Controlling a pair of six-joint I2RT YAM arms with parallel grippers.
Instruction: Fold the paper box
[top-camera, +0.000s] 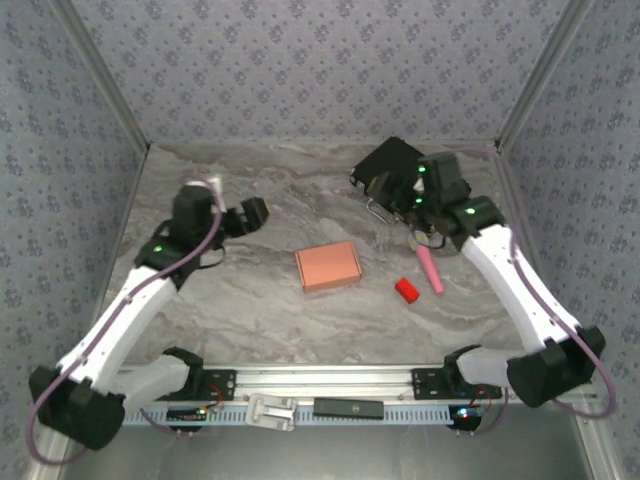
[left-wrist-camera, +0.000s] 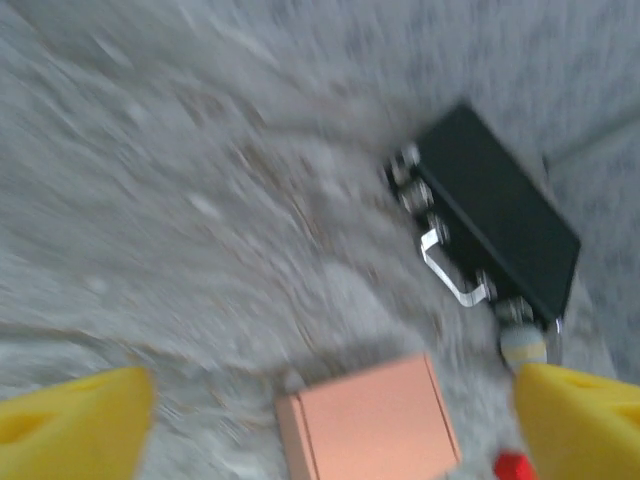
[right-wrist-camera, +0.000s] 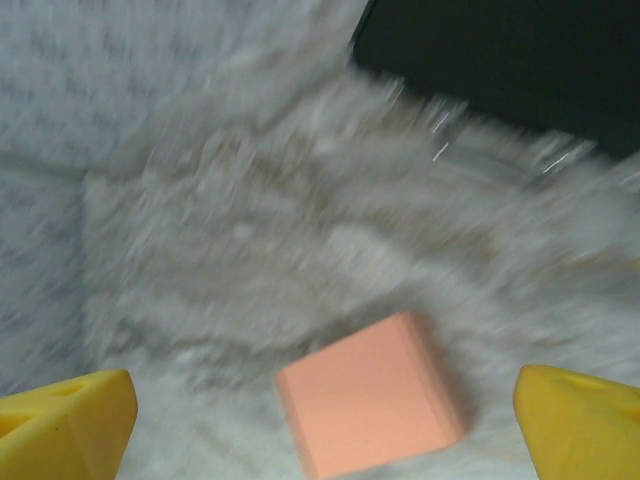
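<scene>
The paper box (top-camera: 328, 265) is a small closed salmon-orange box lying flat on the marble table, near the middle. It shows low in the left wrist view (left-wrist-camera: 372, 420) and in the right wrist view (right-wrist-camera: 368, 404), both blurred. My left gripper (top-camera: 252, 214) hangs above the table to the box's left and is open, its yellow fingers (left-wrist-camera: 75, 420) wide apart with nothing between them. My right gripper (top-camera: 400, 190) hovers at the back right, near the black case, also open, its fingertips (right-wrist-camera: 65, 420) spread and clear of the box.
A black case (top-camera: 390, 160) with a metal handle lies at the back right, also in the left wrist view (left-wrist-camera: 495, 225). A small red block (top-camera: 406, 290) and a pink stick (top-camera: 431, 270) lie right of the box. Patterned walls enclose the table on three sides.
</scene>
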